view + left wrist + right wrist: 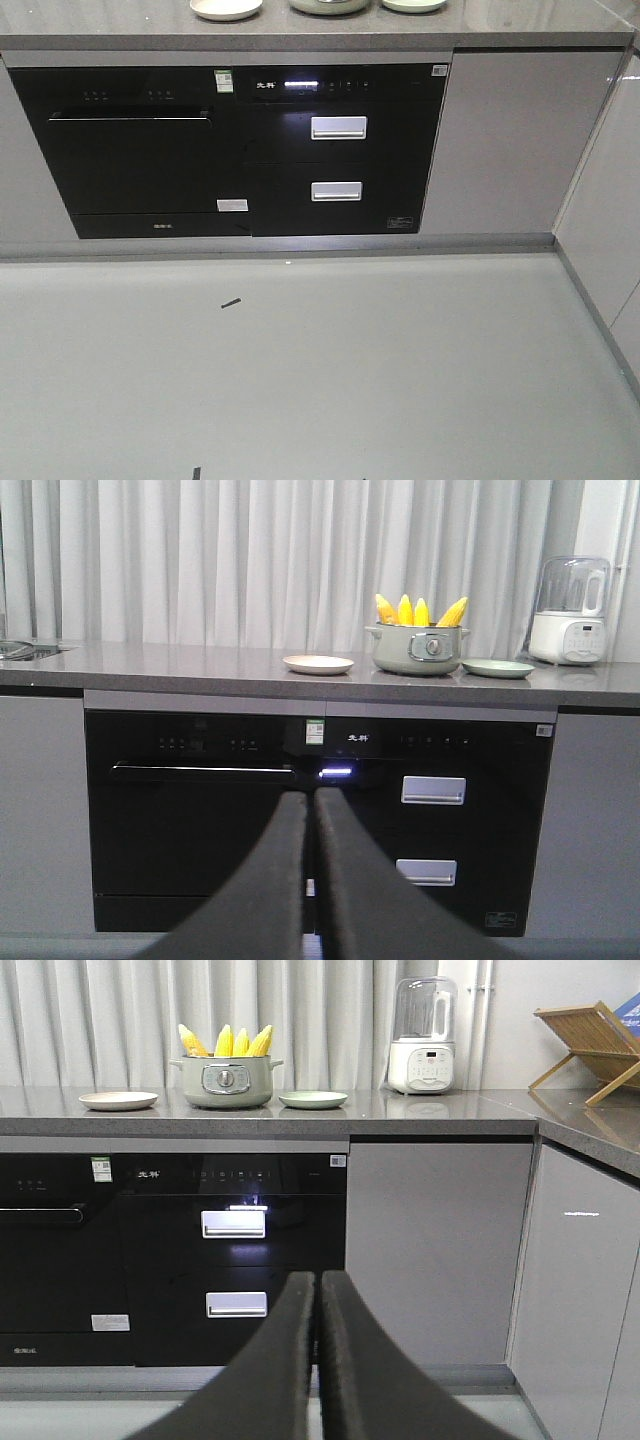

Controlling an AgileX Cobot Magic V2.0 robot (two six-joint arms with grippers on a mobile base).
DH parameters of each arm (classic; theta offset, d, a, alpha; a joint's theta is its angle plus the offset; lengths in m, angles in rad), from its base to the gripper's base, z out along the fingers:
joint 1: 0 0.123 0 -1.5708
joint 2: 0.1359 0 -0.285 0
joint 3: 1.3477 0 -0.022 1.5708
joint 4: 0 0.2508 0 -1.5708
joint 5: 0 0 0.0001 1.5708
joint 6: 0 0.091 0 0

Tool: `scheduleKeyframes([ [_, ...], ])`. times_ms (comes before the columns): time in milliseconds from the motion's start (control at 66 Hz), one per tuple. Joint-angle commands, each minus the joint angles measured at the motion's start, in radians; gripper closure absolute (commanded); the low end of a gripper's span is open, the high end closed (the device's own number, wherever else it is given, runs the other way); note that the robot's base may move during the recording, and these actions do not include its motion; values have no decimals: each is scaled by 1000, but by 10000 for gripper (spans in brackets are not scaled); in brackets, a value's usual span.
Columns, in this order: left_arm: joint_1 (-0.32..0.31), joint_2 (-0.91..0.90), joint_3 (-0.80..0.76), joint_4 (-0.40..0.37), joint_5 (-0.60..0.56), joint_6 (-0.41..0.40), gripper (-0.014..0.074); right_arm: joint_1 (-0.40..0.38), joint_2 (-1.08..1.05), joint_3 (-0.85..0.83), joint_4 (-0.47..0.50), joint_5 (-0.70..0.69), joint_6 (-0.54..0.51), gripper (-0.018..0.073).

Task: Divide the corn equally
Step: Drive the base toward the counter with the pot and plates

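Corn [421, 612] upright in pot [400, 655], tips up

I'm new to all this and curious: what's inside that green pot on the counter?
Four yellow corn cobs stand in the pot, tips poking above its rim. The pot's wall hides their lower parts and anything else inside.

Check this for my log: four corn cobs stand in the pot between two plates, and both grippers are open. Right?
No: the left gripper and right gripper are shut, as the wrist views show. Four corn cobs stand in the pot between two plates.
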Motion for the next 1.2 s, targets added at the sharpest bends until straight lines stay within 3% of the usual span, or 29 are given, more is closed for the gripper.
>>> scheduleKeyframes([
  [0,-1,-15,13,-10,-78,-1,603,-1,-3,10,-8,-72,-1,564],
  [1182,-1,-15,13,-10,-78,-1,603,-1,-3,10,-8,-72,-1,564],
])
